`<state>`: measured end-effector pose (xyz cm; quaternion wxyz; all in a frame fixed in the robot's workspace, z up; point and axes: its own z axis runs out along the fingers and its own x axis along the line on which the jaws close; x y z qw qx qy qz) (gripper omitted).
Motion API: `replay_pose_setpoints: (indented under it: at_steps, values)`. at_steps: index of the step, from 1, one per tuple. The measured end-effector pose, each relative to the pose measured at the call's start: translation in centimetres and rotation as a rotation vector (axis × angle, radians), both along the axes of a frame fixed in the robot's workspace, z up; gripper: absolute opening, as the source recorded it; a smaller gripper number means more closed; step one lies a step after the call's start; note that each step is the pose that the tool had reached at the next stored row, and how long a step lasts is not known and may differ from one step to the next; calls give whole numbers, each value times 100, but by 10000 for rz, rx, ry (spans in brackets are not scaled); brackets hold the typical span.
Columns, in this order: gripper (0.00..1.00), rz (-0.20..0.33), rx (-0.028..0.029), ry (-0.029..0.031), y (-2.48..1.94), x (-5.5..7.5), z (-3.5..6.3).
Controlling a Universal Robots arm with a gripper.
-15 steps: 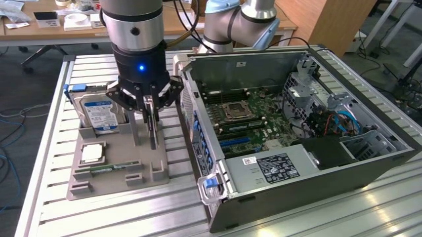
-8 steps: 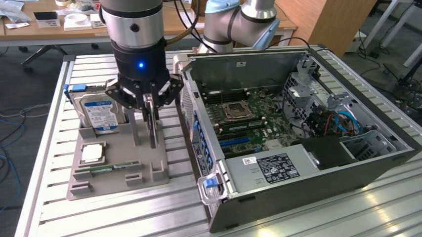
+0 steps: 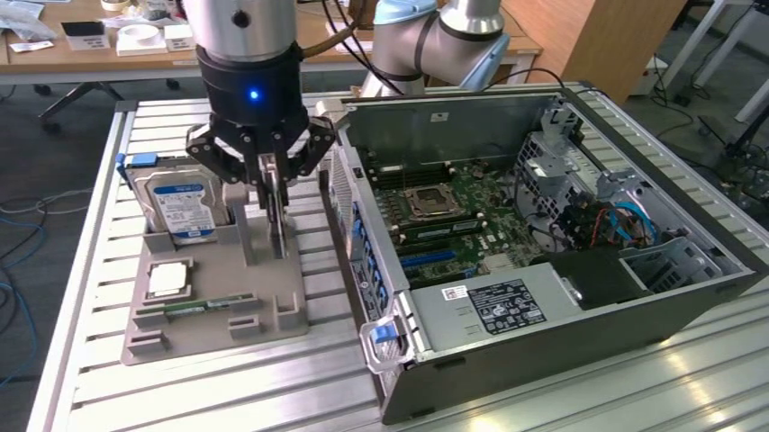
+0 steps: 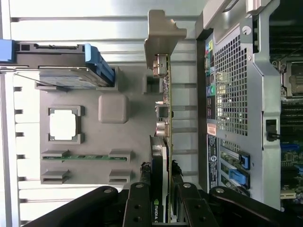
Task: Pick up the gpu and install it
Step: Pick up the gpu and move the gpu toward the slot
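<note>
The gpu (image 3: 280, 227) hangs edge-on and upright in my gripper above the grey holder tray (image 3: 211, 328), just to the exterior view's left of the open computer case (image 3: 673, 297). My gripper (image 3: 275, 184) has come down over its top edge, one finger on each flat side, and is shut on it. In the wrist view the gpu (image 4: 165, 111) runs as a thin strip from its silver bracket (image 4: 163, 33) to my gripper (image 4: 160, 184), whose black fingers (image 4: 142, 187) press against the black shroud. The card's lower edge is clear of the tray.
On the tray sit a silver hard drive (image 3: 180, 205) with a blue-white label, a processor (image 3: 168, 279) and a green memory stick (image 3: 198, 306). The motherboard (image 3: 445, 220) lies exposed in the case, blue slots (image 3: 427, 261) near its front. The case's rear wall (image 4: 232, 94) is close beside the card.
</note>
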<state>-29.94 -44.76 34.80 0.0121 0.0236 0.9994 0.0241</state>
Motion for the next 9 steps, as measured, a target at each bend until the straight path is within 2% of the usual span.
replay_pose_setpoints:
  at_steps: [9]
  values:
    - [27, 0, 0, 0, 0, 0, 323]
